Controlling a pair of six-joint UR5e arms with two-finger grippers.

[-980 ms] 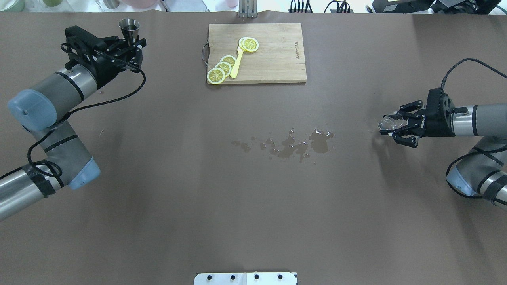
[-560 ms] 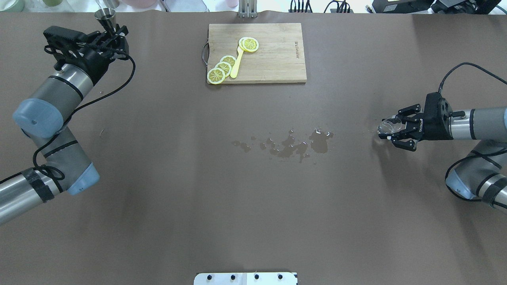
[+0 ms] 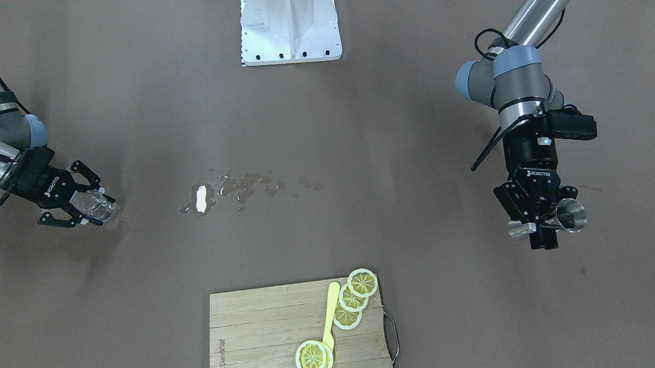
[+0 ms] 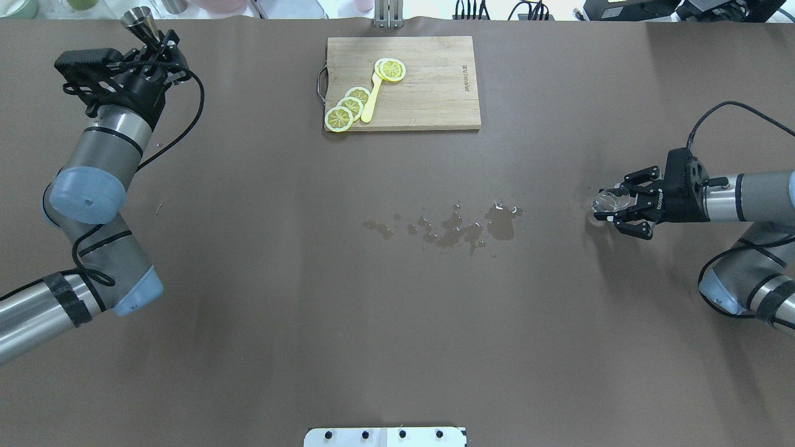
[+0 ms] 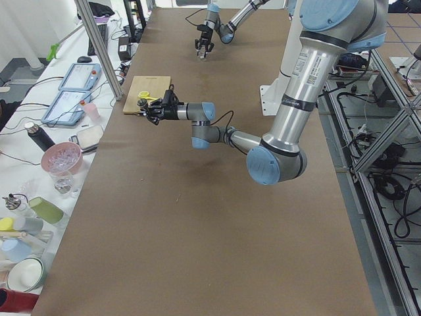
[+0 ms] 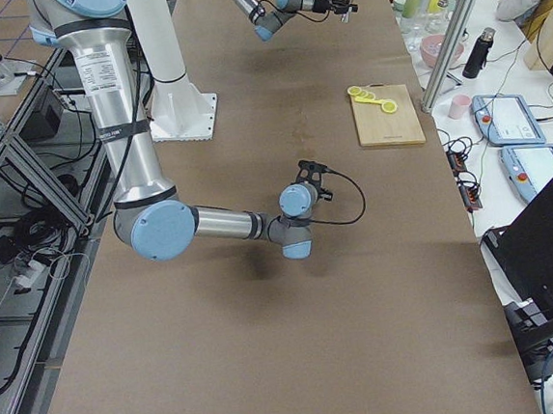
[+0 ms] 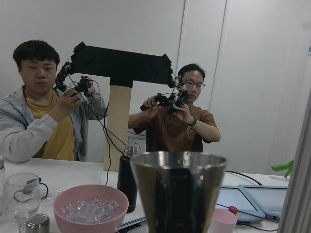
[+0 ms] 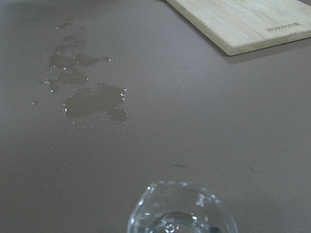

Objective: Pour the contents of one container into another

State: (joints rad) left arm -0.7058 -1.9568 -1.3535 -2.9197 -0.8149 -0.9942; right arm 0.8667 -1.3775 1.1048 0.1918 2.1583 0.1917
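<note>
Left tool (image 3: 542, 228) stretches far forward, clamped shut; right tool (image 4: 612, 203) lies low and slanted down, also clamped.

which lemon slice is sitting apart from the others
The lemon slice at the yellow utensil's far end, alone; the other three overlap in a row beside the cutting board's handle.

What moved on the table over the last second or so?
The left gripper, gripping the metal jigger, carried it toward the table's far left corner. The right gripper kept holding the glass almost in place. The puddle, cutting board and lemon slices stayed put.
</note>
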